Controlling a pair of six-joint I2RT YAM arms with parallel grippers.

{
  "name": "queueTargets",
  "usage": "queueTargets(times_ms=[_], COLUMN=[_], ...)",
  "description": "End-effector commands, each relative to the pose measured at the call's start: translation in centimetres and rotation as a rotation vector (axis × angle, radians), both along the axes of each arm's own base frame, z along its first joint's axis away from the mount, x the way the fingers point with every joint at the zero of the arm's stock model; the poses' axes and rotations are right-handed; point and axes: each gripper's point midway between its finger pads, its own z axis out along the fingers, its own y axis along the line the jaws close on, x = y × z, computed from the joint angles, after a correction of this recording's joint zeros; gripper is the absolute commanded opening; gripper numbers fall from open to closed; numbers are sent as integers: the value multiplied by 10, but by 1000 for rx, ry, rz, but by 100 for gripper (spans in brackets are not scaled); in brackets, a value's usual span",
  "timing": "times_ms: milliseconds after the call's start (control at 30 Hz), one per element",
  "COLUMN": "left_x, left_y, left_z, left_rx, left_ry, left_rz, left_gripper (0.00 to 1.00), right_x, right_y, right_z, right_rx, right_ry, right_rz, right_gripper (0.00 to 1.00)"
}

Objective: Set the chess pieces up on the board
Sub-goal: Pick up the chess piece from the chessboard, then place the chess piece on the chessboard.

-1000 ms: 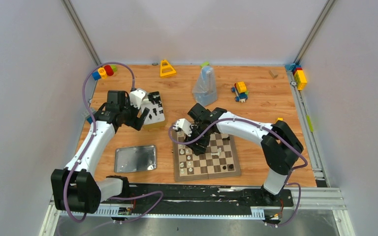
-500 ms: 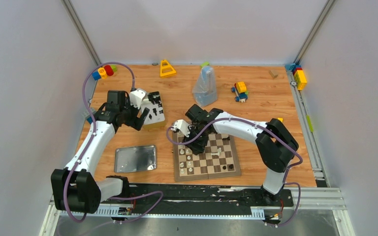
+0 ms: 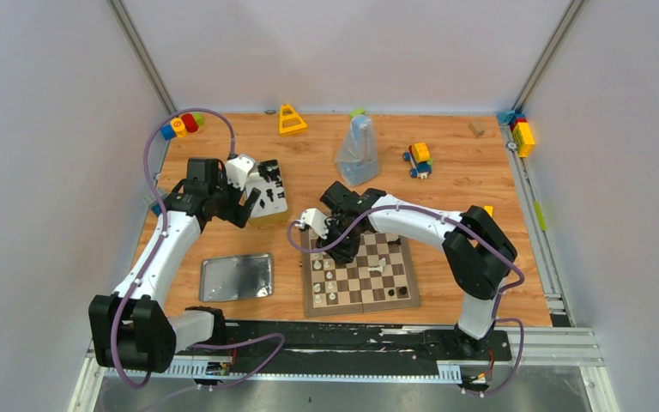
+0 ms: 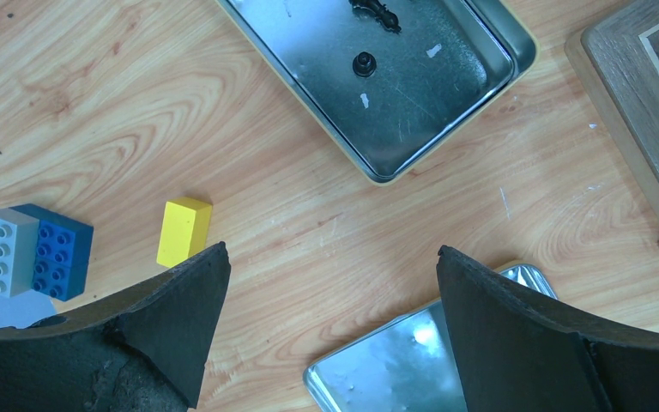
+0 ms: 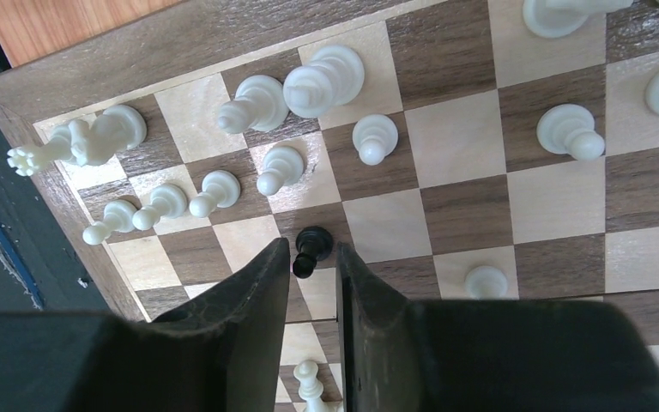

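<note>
The board (image 3: 395, 287) lies front centre, and several cream-white chess pieces (image 5: 374, 137) stand on its squares (image 5: 480, 154). A black pawn (image 5: 311, 249) stands on a dark square. My right gripper (image 5: 313, 246) is low over it, jaws narrowed on either side of the pawn's head with a slim gap still showing. From above, that gripper (image 3: 341, 249) sits at the board's far left corner. My left gripper (image 4: 333, 251) hangs wide open over bare wood, near the silver tin (image 4: 446, 129), which holds a few black pieces (image 4: 363, 63).
The tin's lid (image 3: 237, 276) lies left of the board. A yellow block (image 4: 184, 230) and a blue-and-grey block (image 4: 34, 251) sit near my left gripper. At the back are a clear bag (image 3: 359, 150), a yellow triangle (image 3: 291, 119), a toy car (image 3: 419, 160) and coloured blocks (image 3: 182, 125).
My right arm has shifted a little left over the board's far left corner and its jaws have narrowed. The left arm has not moved.
</note>
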Motion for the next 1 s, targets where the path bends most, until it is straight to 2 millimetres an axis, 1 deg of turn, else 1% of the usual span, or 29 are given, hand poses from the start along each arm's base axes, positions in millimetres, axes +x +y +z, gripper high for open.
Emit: queueTargets(times_ms=[0, 100, 200, 233, 333, 500, 600, 667, 833, 967], left_x=[2, 2, 2, 2, 2, 2, 2, 2, 2, 1], left_y=[3, 3, 3, 3, 2, 2, 1, 1, 2, 1], left_z=[7, 7, 6, 6, 6, 7, 6, 6, 7, 6], left_rx=[0, 0, -1, -1, -1, -5, -6, -7, -6, -7], left_ry=[-32, -32, -30, -30, -30, -32, -31, -30, -31, -28], left_rz=[10, 10, 9, 8, 7, 5, 4, 4, 4, 3], left_gripper=[98, 98, 98, 98, 98, 98, 98, 98, 98, 98], right_x=[10, 10, 12, 13, 21, 41, 56, 62, 72, 75], right_y=[14, 9, 1, -3, -16, -47, -67, -76, -92, -99], right_z=[9, 11, 21, 27, 39, 49, 47, 44, 30, 18], right_rx=[41, 31, 40, 50, 64, 69, 61, 57, 36, 15], right_ry=[-43, -60, -80, -90, -111, -128, -129, -120, -92, -73], right_rz=[24, 21, 5, -6, -48, -147, -208, -234, -279, -296], right_gripper=[24, 14, 8, 6, 4, 4, 4, 5, 5, 6])
